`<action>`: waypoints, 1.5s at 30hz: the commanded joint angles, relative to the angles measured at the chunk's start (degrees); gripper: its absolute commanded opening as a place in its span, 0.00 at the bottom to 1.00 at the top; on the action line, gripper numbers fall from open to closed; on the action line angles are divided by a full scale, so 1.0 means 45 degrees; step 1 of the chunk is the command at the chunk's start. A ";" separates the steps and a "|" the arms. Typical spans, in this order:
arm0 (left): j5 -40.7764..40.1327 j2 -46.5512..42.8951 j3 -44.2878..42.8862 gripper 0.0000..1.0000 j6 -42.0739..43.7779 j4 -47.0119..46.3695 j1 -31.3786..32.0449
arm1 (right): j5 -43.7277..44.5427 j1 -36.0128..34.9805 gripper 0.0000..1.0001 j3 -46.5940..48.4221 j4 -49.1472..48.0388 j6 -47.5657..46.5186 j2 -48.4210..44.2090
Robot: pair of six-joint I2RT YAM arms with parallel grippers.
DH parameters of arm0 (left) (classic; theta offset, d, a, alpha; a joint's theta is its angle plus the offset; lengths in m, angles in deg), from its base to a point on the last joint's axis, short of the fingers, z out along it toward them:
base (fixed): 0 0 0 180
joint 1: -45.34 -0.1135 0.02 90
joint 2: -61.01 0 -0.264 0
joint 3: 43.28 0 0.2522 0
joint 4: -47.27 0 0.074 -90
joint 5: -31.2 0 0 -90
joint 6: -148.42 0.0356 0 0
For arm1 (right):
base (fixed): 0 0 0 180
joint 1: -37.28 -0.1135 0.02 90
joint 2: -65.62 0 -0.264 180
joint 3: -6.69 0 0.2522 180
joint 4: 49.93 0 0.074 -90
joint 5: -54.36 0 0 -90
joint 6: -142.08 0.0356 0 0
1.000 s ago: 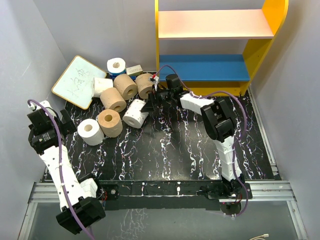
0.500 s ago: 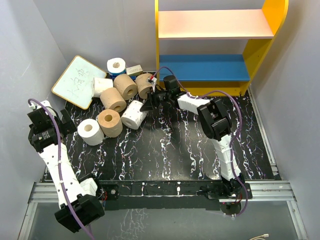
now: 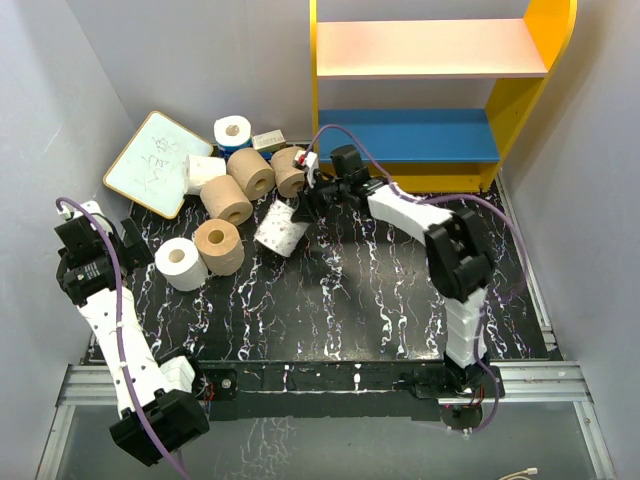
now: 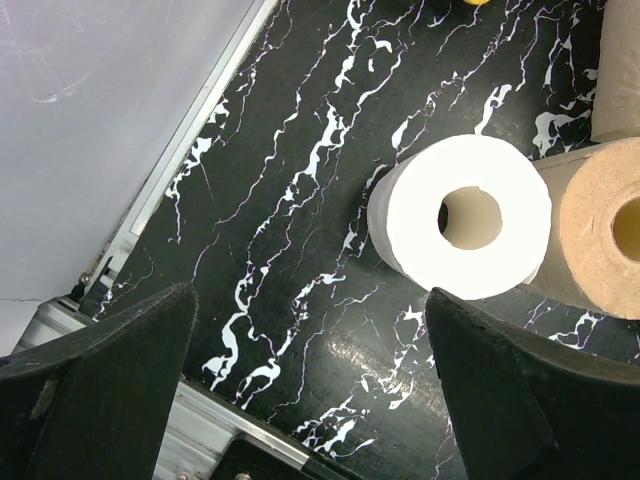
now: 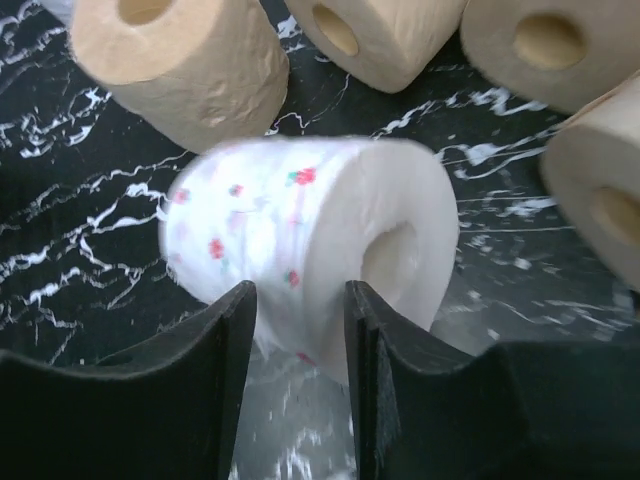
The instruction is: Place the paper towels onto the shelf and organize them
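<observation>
My right gripper [image 3: 301, 205] [image 5: 300, 345] is shut on the near rim of a white paper towel roll with a small flower print [image 3: 281, 228] [image 5: 300, 235], which hangs tilted just above the black mat. Behind it lie several tan rolls [image 3: 250, 173] [image 5: 180, 55]. A white roll [image 3: 181, 263] [image 4: 465, 215] and a tan one [image 3: 219, 245] stand on end at the left. My left gripper [image 3: 120, 245] [image 4: 310, 400] hovers open over the mat beside that white roll. The yellow shelf [image 3: 314, 90] stands at the back right; its peach board [image 3: 430, 48] and blue board [image 3: 410, 135] carry nothing.
A framed white writing board [image 3: 155, 162] leans at the back left. A white roll in a blue wrapper [image 3: 232, 131] and a small box [image 3: 268, 141] sit behind the pile. Grey walls close in both sides. A metal rail [image 3: 330, 385] runs along the front edge.
My right gripper has closed on the flowered white roll, which has shifted right and tipped up. The right arm's elbow swung right. The left arm has not moved.
</observation>
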 commanded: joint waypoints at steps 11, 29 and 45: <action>0.0105 -0.0194 0.0080 0.97 0.0076 0.0078 -0.0103 | 0.7934 -0.0019 0.00 -0.3476 0.3045 -0.6887 -0.6783; 0.0408 -0.0447 0.0085 0.98 0.0168 0.0080 -0.0103 | -0.7014 0.5696 0.98 0.2487 1.0758 -0.7729 0.0780; 0.0222 -0.0510 0.0136 0.98 0.0143 0.0020 -0.0103 | -0.3490 0.3247 0.98 0.0637 0.0359 -0.0696 0.0632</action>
